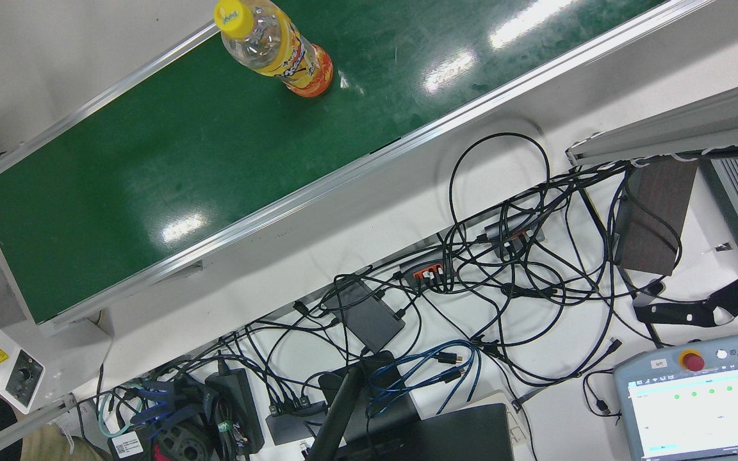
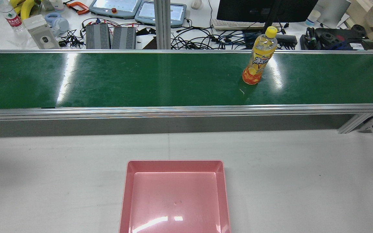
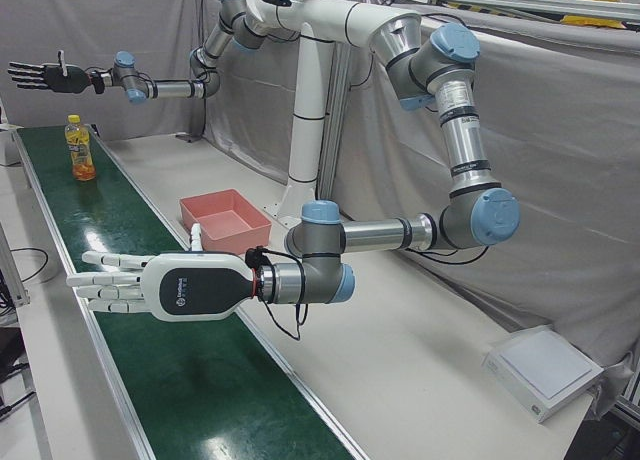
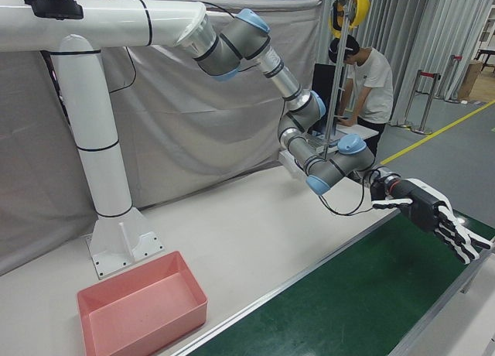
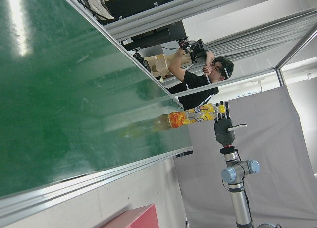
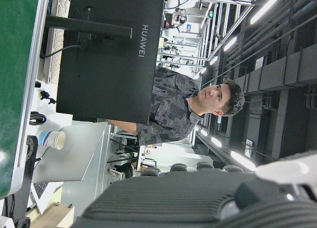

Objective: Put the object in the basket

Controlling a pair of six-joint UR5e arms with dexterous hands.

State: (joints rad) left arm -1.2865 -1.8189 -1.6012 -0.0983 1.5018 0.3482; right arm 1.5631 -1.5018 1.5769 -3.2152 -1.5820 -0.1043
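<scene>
A yellow-capped orange drink bottle point(image 2: 258, 61) stands upright on the green conveyor belt point(image 2: 141, 81); it also shows in the front view point(image 1: 279, 48), the left-front view point(image 3: 80, 150) and the left hand view point(image 5: 195, 116). The pink basket point(image 2: 175, 163) sits empty on the white table before the belt, and shows in the left-front view point(image 3: 245, 237) and right-front view point(image 4: 147, 325) too. My left hand point(image 3: 150, 288) is open, fingers spread flat over the belt, far from the bottle. My right hand point(image 3: 40, 75) is open, raised above and beyond the bottle, and also shows in the left-front view.
Beyond the belt lies a desk with tangled cables point(image 1: 503, 269), teach pendants point(image 2: 115, 7), a monitor point(image 2: 264, 9) and power boxes. An aluminium post point(image 2: 162, 24) rises behind the belt's middle. People stand at the desk point(image 4: 363, 77).
</scene>
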